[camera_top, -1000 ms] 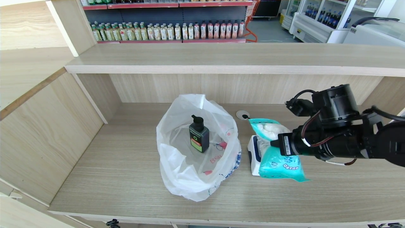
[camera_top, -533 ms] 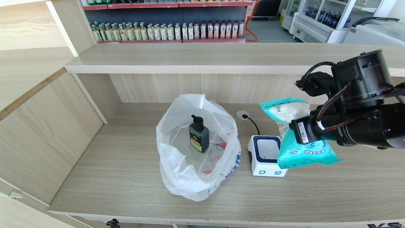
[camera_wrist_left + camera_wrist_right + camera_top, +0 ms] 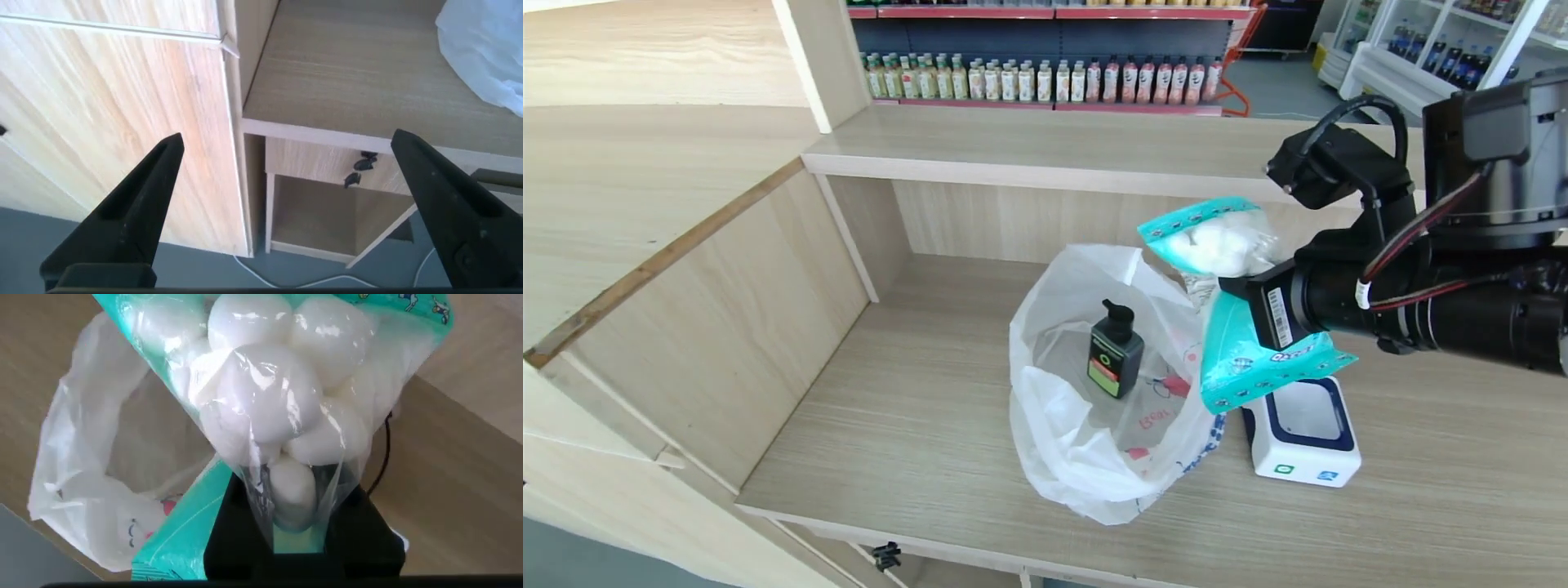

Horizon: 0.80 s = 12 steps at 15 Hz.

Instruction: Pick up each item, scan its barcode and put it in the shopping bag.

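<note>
While my right arm is extended level above the tabletop (image 3: pixel 931 425), its end effector (image 3: pixel 1227 300) clamps the teal cotton-ball packet (image 3: pixel 1232 245). The shopping bag (image 3: pixel 1054 408) is just beside it and the scanner (image 3: pixel 1303 433) below. My left end effector (image 3: pixel 288 140) hangs wide open.

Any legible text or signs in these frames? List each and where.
Teal-and-clear packet of white balls: dark print, unreadable.
Dark pump bottle: green ring sign; text too small.
White plastic shopping bag: red and blue print, blurred.
White scanner box: two small icons, no words.
</note>
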### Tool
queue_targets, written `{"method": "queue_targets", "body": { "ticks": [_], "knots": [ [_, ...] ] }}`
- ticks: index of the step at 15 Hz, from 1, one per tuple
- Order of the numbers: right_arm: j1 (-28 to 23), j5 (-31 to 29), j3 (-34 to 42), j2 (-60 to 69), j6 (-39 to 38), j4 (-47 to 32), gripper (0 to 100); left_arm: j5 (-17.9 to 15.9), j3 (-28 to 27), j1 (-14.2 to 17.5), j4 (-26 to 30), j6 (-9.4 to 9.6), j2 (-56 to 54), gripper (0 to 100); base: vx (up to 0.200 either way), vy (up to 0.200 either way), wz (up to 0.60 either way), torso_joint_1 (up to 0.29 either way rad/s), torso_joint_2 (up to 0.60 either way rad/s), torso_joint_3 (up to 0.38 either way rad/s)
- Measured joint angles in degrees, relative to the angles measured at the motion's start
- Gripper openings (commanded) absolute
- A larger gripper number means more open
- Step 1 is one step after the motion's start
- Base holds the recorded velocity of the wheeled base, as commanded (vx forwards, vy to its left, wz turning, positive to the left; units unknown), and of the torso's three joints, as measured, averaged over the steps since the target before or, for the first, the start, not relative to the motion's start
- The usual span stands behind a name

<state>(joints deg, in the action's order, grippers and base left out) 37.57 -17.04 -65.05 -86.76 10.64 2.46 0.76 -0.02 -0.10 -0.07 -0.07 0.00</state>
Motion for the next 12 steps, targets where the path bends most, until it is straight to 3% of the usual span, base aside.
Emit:
{"method": "queue_targets", "body": {
  "ticks": [1,4,7,12],
  "knots": [
    [0.22,0.95,0.39,0.27,0.46,0.27,0,0.02,0.0,0.0,0.0,-0.02,0.0,100,0.0,0.0,0.6,0.007,0.01,0.002],
    [-0.41,1.43,1.82,0.55,0.71,0.55,0,0.02,0.02,0.0,0.0,0.0,0.0,100,0.0,0.0,0.0,0.0,0.0,0.0],
    [-4.45,2.88,5.95,-0.15,0.66,0.84,0,0.02,0.02,0.0,-0.02,0.0,0.0,100,0.0,0.0,0.0,0.0,0.0,0.0],
    [-6.92,4.27,12.35,-3.67,0.13,9.39,0,0.0,0.02,0.0,0.02,0.0,0.0,100,0.0,0.0,0.0,0.0,0.0,0.0]
  ]
}}
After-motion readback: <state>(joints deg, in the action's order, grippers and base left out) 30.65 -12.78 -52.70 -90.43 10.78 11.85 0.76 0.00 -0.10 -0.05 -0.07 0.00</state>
